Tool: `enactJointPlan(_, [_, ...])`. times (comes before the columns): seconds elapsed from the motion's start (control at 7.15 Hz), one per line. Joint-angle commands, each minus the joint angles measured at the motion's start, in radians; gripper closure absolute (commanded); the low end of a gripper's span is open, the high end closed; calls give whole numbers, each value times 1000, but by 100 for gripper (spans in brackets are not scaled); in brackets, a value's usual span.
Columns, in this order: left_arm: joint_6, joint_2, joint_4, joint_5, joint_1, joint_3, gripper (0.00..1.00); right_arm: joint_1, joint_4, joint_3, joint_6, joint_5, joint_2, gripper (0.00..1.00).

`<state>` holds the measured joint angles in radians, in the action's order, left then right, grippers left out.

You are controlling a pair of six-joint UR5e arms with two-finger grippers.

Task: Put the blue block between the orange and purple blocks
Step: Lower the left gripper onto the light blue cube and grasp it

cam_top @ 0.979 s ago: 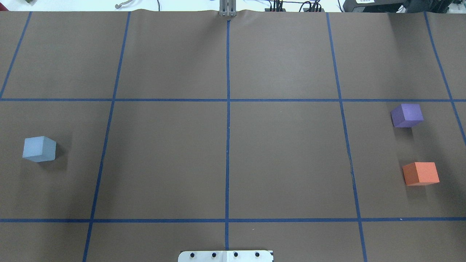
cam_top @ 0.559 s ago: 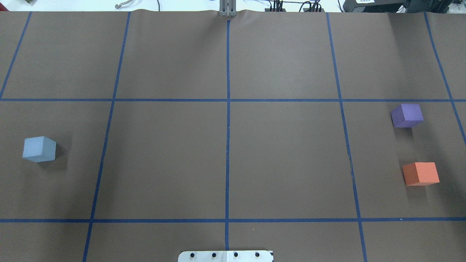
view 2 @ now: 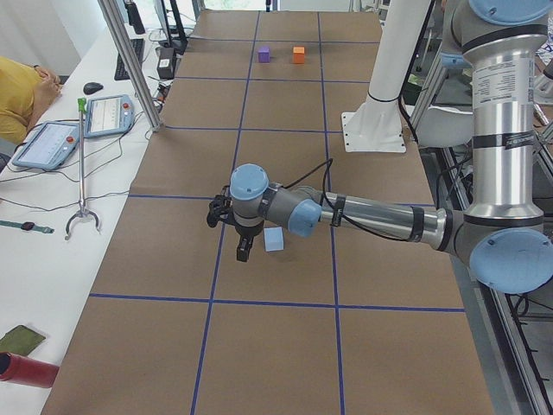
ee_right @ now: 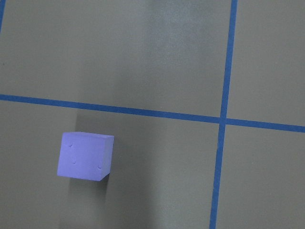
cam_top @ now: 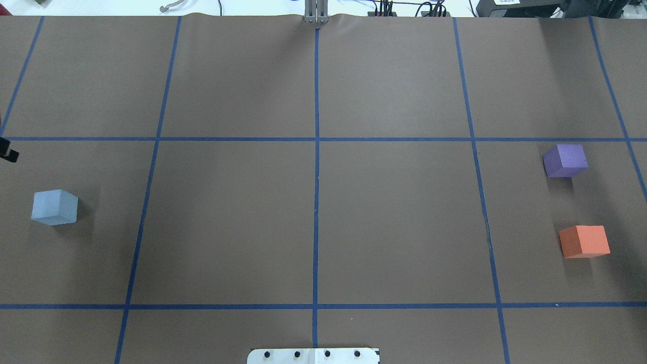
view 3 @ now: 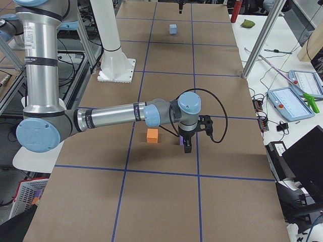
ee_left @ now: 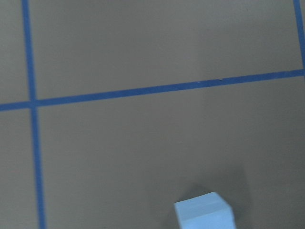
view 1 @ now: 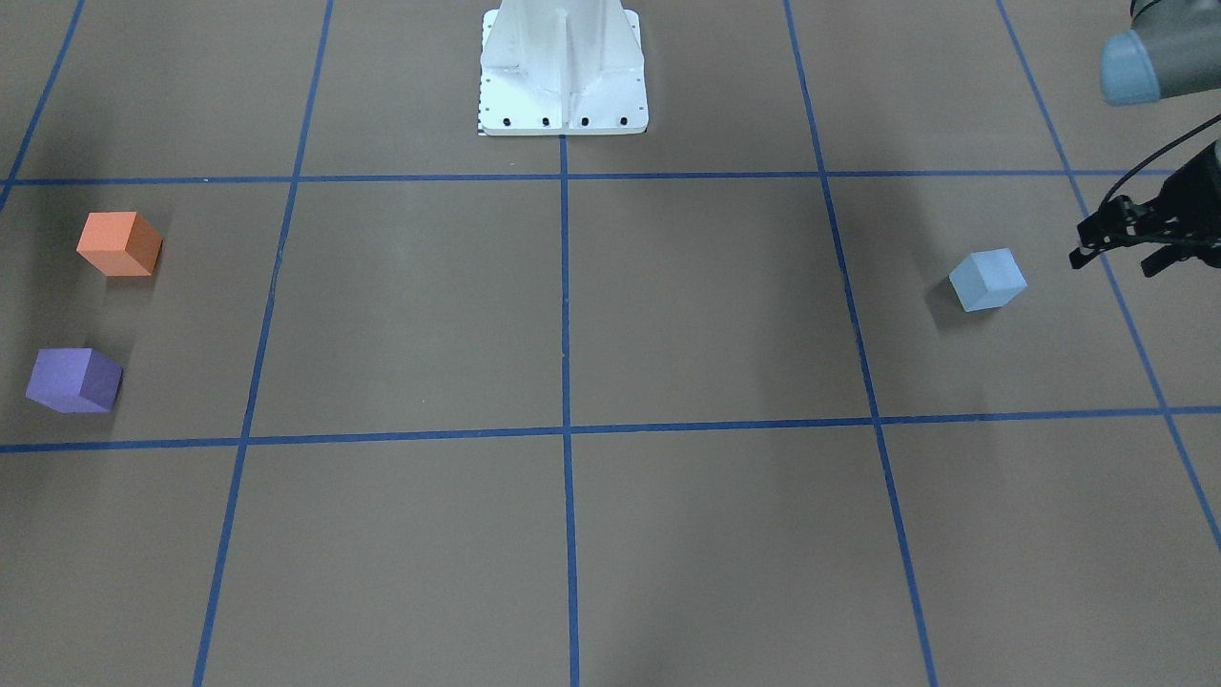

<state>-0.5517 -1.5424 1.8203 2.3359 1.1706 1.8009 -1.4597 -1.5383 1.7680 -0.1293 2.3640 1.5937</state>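
The blue block (cam_top: 54, 207) sits alone at the table's left side, and also shows in the front view (view 1: 988, 280) and at the bottom of the left wrist view (ee_left: 205, 214). The purple block (cam_top: 565, 160) and the orange block (cam_top: 584, 241) sit at the far right, a gap between them. My left gripper (view 1: 1111, 262) hovers just outside the blue block, fingers apart and empty. My right gripper (view 3: 185, 143) hangs over the purple block (ee_right: 85, 156) next to the orange block (view 3: 152, 135); it is open.
Brown paper with a blue tape grid covers the table. The white robot base (view 1: 563, 76) stands at the near middle edge. A side table with tablets (view 2: 52, 143) and a metal post (view 2: 130, 65) runs along the far edge.
A black part of my left gripper has come into the overhead view at its left edge, above the blue block. The three blocks have not moved.
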Motion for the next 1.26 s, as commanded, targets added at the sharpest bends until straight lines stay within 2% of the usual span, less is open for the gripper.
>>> enactJointPlan(0.0, [-235, -15, 19, -64, -147, -6, 0, 6, 1, -7, 2, 30, -1, 0])
enactJointPlan(0.14, [-244, -10, 19, -107, -179, -23, 0, 9, 1, -5, 2, 31, 0, 0])
enactJointPlan(0.42, [-244, -10, 66, -109, -190, -86, 0, 13, 1, -7, 8, 52, 0, 0])
enactJointPlan(1.12, [-290, -16, 96, -109, -250, -129, 0, 32, 32, -10, 3, 52, -3, 0])
